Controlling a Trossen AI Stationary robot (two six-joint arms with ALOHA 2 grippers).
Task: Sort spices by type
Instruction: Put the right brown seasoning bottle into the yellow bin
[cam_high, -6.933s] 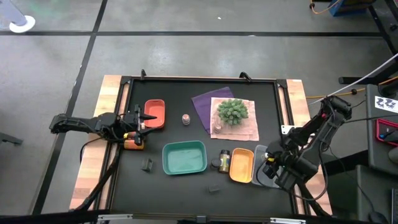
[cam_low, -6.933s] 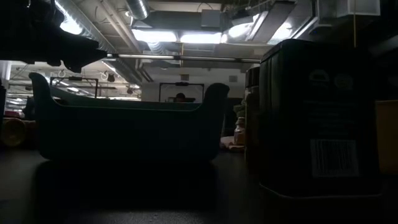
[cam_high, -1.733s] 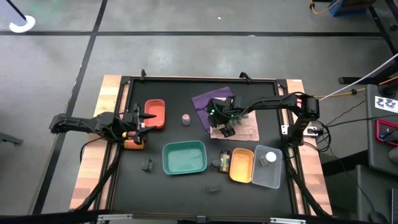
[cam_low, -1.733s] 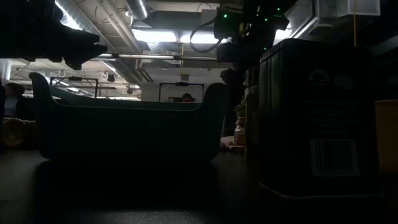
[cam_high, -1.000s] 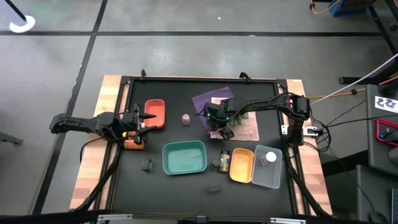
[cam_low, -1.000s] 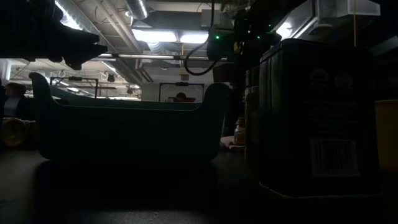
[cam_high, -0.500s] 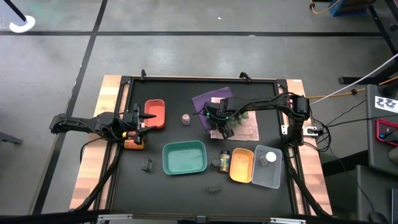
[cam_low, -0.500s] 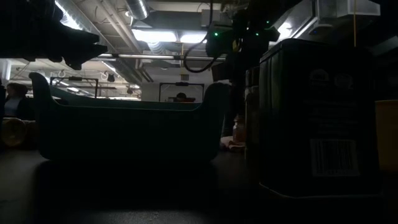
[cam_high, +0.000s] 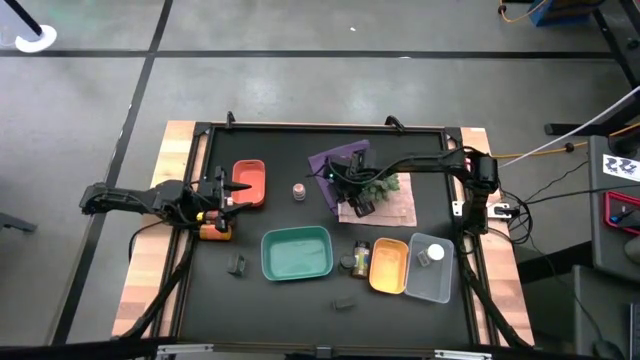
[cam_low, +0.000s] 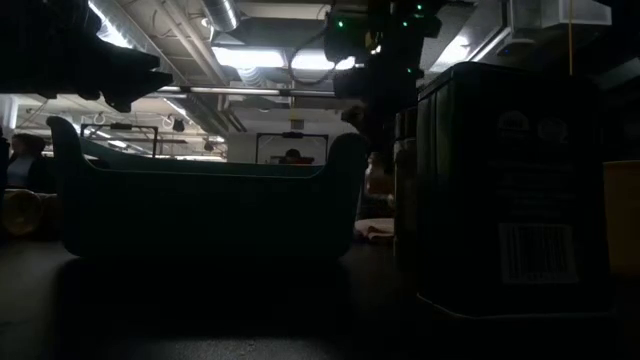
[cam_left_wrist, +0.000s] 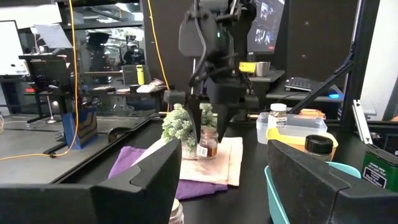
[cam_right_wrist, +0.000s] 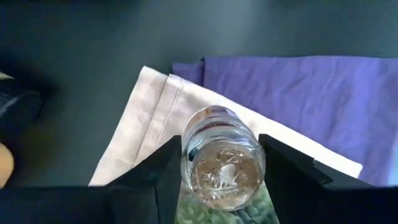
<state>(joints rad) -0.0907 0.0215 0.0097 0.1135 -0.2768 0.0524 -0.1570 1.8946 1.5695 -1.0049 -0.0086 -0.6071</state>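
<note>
A grey concrete floor (cam_high: 300, 70) crossed by dark tape lines surrounds the black table (cam_high: 270, 150) with its light wooden side rails (cam_high: 150, 270). Beyond the table, ceiling ducts (cam_low: 215, 20) run beside bright fluorescent panels (cam_low: 290, 58). Behind the table stand cluttered desks (cam_left_wrist: 37, 134), a monitor (cam_left_wrist: 273, 22) and a keyboard (cam_left_wrist: 305, 83).

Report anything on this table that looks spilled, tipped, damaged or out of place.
A bottle lies tipped on its side by the left gripper. The right gripper is shut on a small jar, upright above the pink cloth beside the green plant. The teal tray and orange tray sit flat; no spill shows.
</note>
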